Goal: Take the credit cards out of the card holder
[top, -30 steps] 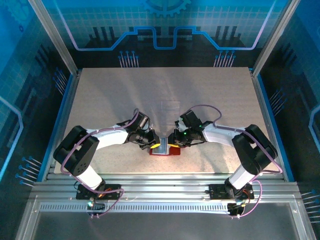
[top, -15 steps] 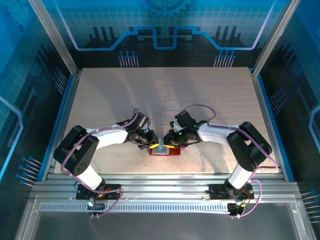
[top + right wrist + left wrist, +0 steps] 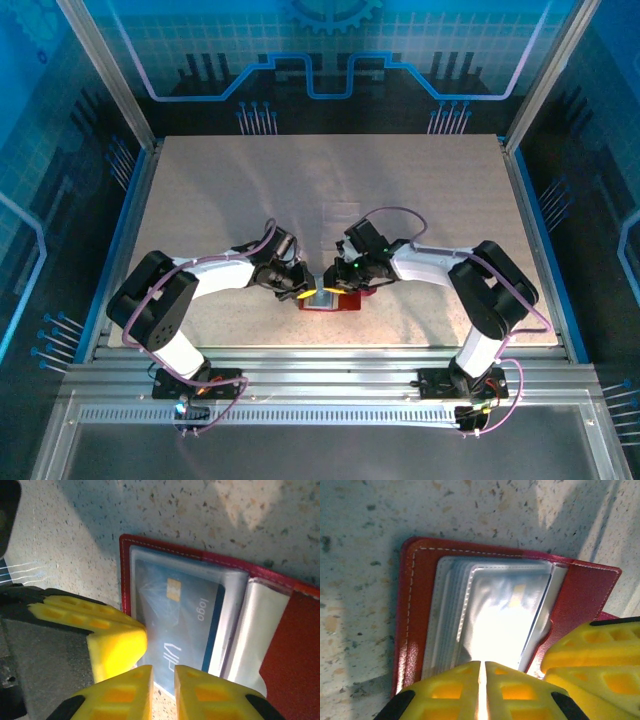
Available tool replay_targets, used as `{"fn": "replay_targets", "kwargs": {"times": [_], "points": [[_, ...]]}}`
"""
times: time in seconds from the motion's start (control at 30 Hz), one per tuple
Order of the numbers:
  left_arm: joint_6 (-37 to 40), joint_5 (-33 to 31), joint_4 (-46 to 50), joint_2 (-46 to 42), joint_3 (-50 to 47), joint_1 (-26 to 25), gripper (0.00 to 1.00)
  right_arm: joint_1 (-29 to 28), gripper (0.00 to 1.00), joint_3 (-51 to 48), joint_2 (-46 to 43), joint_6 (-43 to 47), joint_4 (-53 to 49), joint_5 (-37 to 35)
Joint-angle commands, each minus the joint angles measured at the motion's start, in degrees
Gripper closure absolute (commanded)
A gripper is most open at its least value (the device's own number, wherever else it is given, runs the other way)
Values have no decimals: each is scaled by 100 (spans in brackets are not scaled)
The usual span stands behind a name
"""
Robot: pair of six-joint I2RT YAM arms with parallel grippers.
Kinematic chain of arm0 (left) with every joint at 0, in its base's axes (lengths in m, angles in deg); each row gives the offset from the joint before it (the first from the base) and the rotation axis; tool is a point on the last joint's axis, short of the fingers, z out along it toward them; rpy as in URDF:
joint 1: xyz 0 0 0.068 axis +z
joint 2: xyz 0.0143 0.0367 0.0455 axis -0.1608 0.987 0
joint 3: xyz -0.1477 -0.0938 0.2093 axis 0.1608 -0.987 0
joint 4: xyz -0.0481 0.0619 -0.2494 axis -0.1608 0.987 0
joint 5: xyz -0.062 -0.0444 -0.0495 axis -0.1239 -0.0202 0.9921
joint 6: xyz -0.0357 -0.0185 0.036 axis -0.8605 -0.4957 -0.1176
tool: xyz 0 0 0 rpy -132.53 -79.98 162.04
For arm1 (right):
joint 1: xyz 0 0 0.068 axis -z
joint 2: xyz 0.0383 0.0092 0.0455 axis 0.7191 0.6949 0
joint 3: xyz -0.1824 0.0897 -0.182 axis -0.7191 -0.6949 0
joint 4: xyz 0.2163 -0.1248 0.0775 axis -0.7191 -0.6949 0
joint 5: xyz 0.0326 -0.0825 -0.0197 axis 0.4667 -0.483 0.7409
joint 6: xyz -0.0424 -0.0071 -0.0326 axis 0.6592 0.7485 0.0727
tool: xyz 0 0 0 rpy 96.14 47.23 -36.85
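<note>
Red leather-like folding card holder (image 3: 335, 303) lies open, near-centre on speckled table (image 3: 300, 180); L gripper (image 3: 481, 680) pinched shut at its clear pockets (image 3: 495, 610); R gripper (image 3: 163, 680) nearly closed at blue rectangular card (image 3: 185, 615), grip unclear.

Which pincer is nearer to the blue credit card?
Right. The right pincer has its tips at the blue credit card's edge; the left pincer rests on the card holder just beside that card.

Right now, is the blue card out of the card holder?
No, the blue card lies under clear pocket plastic in the card holder.
</note>
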Motion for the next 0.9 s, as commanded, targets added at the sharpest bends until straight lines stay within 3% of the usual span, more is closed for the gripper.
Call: {"fn": "replay_targets", "kwargs": {"times": [0.0,0.87], "points": [[39,44,7,35,-88,50,89,-81,82,105,187,11,-37,-42],[-13,56,-22,92,-85,43,89,-81,77,160,238,185,-439,-372]]}}
